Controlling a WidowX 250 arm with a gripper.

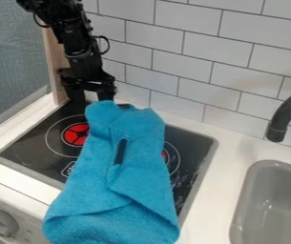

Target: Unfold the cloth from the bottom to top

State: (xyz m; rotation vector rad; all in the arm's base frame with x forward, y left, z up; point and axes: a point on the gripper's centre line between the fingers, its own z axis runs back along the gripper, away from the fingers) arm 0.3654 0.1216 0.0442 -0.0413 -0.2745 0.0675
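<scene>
Downturned gripper point(92, 97) at blue cloth point(123, 178)

A black cooktop point(26, 152) beside a gray sink point(244, 205) and dark faucet point(281, 116), below white wall tiles point(182, 43).

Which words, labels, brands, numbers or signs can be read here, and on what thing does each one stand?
No text can be read.
Stove: a white mark near its front edge, too small to read.
Knob: marks beside it, also too small.
</scene>
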